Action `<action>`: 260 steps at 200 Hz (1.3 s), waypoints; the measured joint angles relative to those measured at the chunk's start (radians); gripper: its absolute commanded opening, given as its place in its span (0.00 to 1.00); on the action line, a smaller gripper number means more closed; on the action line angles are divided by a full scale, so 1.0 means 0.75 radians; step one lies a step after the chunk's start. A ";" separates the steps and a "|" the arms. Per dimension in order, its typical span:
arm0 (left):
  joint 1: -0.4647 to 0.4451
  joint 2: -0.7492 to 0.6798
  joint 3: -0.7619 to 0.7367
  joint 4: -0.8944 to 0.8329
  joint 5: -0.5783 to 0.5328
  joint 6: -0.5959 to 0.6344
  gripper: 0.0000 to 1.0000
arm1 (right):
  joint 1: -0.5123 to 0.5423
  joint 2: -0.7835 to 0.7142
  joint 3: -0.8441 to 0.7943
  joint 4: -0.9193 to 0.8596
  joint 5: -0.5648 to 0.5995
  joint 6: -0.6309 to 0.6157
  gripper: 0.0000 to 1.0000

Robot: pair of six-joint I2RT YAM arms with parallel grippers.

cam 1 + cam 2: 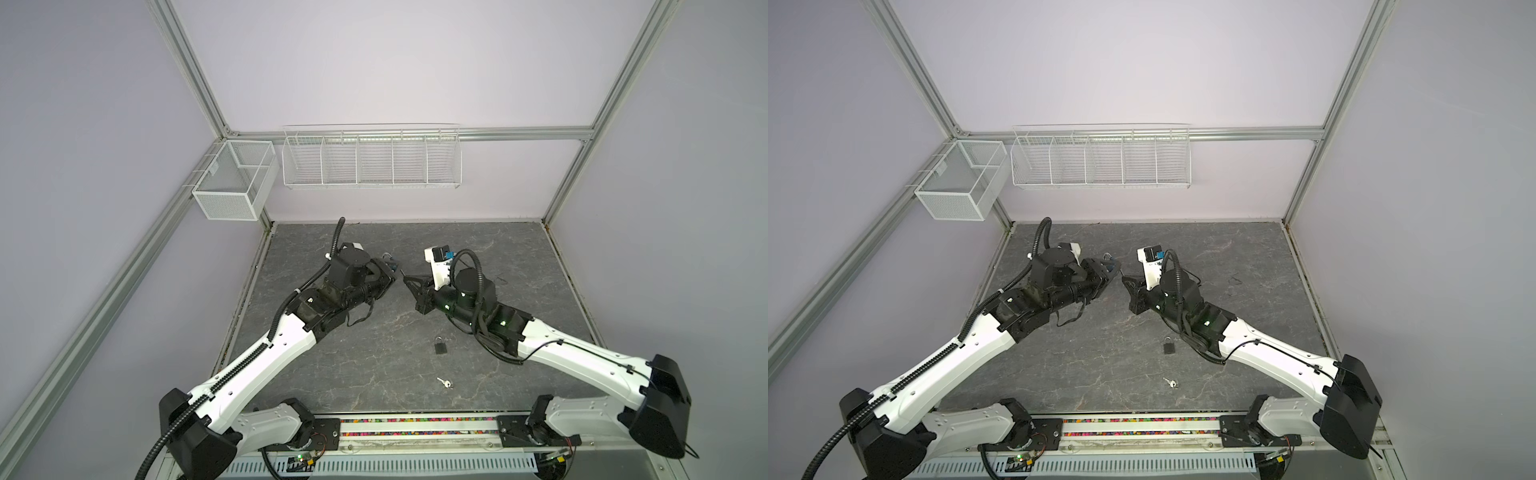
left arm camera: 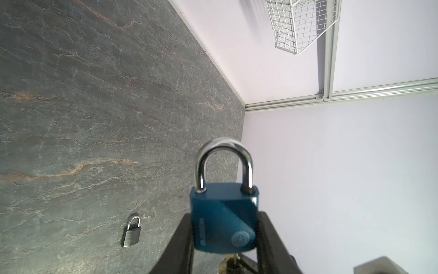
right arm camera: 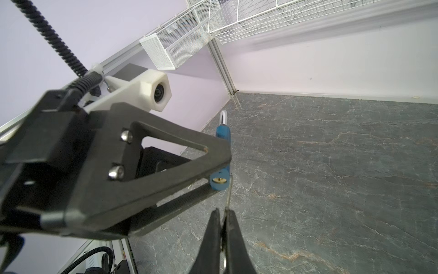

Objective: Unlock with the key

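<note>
Left wrist view, with right wrist and top views: the grey stone-patterned table (image 2: 71,118) carries everything else. Above it the left gripper (image 2: 224,214) is raised, fingers clamped on the two narrow sides of the blue padlock (image 2: 224,223); the shackle is closed and points away from the wrist, the base toward it. Facing it, the right gripper (image 3: 224,213) has its fingers pressed together on the bow of the key (image 3: 228,192). The thin blade, seen edge-on, ends just beside the brass keyway (image 3: 219,180); entry cannot be confirmed. A grey padlock (image 2: 131,231) and a spare key (image 1: 444,382) lie apart on the table. Judged handling: the blue padlock is rigid, dense and smooth-painted, best taken across the body, leaving base and shackle free. The key is light, stiff and prone to pivot, best pinched flat by the bow.
</note>
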 measured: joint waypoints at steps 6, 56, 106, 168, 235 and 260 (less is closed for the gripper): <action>0.000 0.001 0.000 -0.001 0.000 -0.001 0.08 | 0.000 0.000 -0.001 0.001 0.000 0.000 0.06; 0.000 0.001 0.001 -0.006 -0.015 -0.017 0.08 | 0.016 0.000 -0.003 -0.001 0.025 -0.001 0.06; 0.000 0.009 0.003 -0.005 -0.023 -0.021 0.08 | 0.043 0.000 -0.012 0.010 0.011 -0.001 0.06; 0.000 0.010 0.003 -0.006 -0.023 -0.034 0.08 | 0.044 0.000 -0.013 0.010 0.052 -0.009 0.06; 0.000 0.011 0.003 -0.005 -0.021 -0.039 0.08 | 0.044 0.000 -0.012 0.010 0.066 -0.011 0.06; 0.000 0.011 0.003 -0.005 -0.020 -0.040 0.08 | 0.044 0.000 -0.005 0.011 0.066 -0.011 0.06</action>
